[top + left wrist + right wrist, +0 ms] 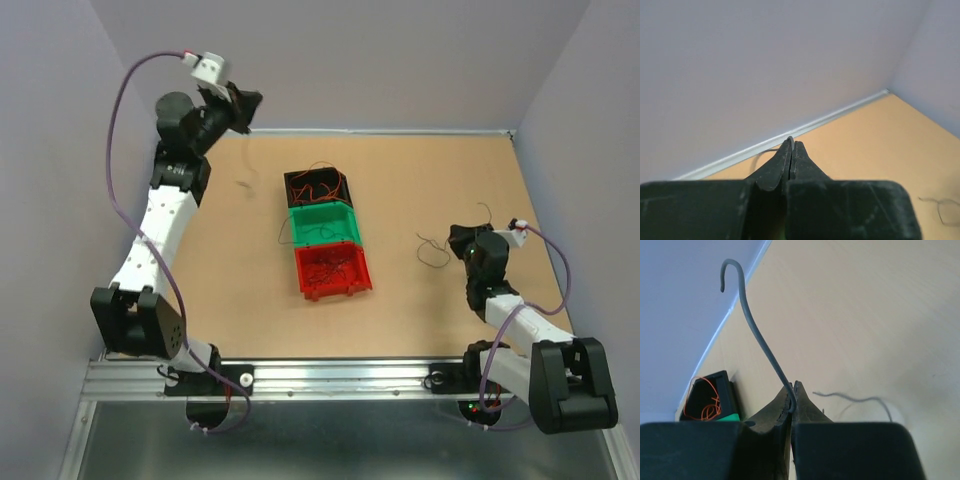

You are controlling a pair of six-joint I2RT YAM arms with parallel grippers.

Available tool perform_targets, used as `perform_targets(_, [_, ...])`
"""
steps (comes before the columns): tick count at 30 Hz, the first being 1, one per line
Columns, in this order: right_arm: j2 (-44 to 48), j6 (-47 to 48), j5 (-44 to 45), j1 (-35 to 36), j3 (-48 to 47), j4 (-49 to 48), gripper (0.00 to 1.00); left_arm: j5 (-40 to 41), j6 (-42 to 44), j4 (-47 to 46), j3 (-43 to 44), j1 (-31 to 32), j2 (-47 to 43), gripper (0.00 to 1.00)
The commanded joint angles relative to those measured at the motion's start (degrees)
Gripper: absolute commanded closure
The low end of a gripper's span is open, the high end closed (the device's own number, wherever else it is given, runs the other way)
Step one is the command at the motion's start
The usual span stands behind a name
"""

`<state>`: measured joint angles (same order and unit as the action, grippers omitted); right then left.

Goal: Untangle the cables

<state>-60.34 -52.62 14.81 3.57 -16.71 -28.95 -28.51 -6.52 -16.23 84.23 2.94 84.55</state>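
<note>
Thin red, orange and dark cables [322, 190] lie looped in three bins set in a row: black [342, 176], green [348, 212] and red [362, 268]. My left gripper [243, 108] is raised at the far left corner. In the left wrist view it [791, 142] is shut on a hair-thin black cable [759, 156] that curls off to the left. My right gripper [458, 240] is low over the table at the right. It [792, 390] is shut on a dark grey cable [756, 327] whose hooked end stands up; the rest trails on the table [432, 256].
The bins stand mid-table. A loose thin wire [941, 209] lies on the tan tabletop in the left wrist view. The black bin with orange wire [705, 401] shows in the right wrist view. Lavender walls [380, 60] close in the back and sides.
</note>
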Motion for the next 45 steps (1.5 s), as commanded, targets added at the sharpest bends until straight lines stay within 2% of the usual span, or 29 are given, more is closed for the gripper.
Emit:
perform_targets(1, [-0.7,2.2,-4.2,0.5,-2.3,-1.5,0.99,4.8,16.4,4.3,3.4,6.5,-6.2,1.0])
perform_targets(5, [-0.7,3.0,-5.3,0.6,-2.6,-1.7,0.99,7.1,21.5,13.0,3.6,13.2,-4.0,1.0])
perform_targets(8, [-0.9,3.5,-5.7,1.0,-2.6,-1.7,0.99,8.1,28.1,16.1,-0.4,16.9,-4.2,1.0])
perform_targets(12, [-1.1,3.9,-6.3,1.3,-2.9,-1.8,1.0,9.5,33.8,15.7,-9.7,22.7,-6.2,1.0])
perform_targets(15, [-1.3,4.4,-6.7,1.5,-2.9,-1.8,0.98,7.3,34.5,9.5,-19.1,25.6,-8.5,1.0])
perform_targets(18, [-2.1,4.6,-7.5,1.8,-3.3,-1.9,0.71,7.6,36.8,2.4,-28.4,28.5,-11.3,1.0])
perform_targets(19, [-2.2,4.8,-7.9,1.7,-3.5,-2.0,0.43,9.2,36.1,-0.1,-30.5,29.1,-11.9,1.0])
perform_targets(20, [-2.6,4.8,-8.5,2.0,-3.9,-2.0,0.3,10.0,35.5,-3.7,-33.4,29.7,-13.0,1.0])
perform_targets(22, [-3.2,5.3,-9.0,2.2,-4.2,-1.9,0.21,10.9,33.1,-6.3,-35.0,29.8,-13.7,1.0])
perform_targets(27, [-2.5,9.0,-11.7,4.2,-4.5,-4.3,0.17,18.2,31.3,-13.6,-39.3,29.8,-17.7,1.0])
perform_targets(30, [-2.0,11.2,-10.3,6.9,-4.9,-4.5,0.14,22.3,30.4,-17.2,-41.9,29.8,-21.8,1.0])
perform_targets(35, [-2.7,11.8,-7.8,8.1,-7.3,-0.8,0.07,34.8,28.9,-23.3,-45.1,29.8,-27.9,1.0])
perform_targets(38, [-2.5,12.3,-7.0,8.6,-7.5,-0.3,0.04,36.9,30.0,-27.4,-46.9,29.8,-31.9,1.0])
perform_targets(42, [-2.2,12.6,-6.9,8.8,-7.5,-0.2,0.04,33.2,31.7,-25.5,-42.1,29.8,-33.8,1.0])
perform_targets(45, [-2.3,12.7,-7.1,8.8,-7.5,-0.3,0.04,32.4,31.7,-19.4,-33.1,29.8,-31.2,1.0])
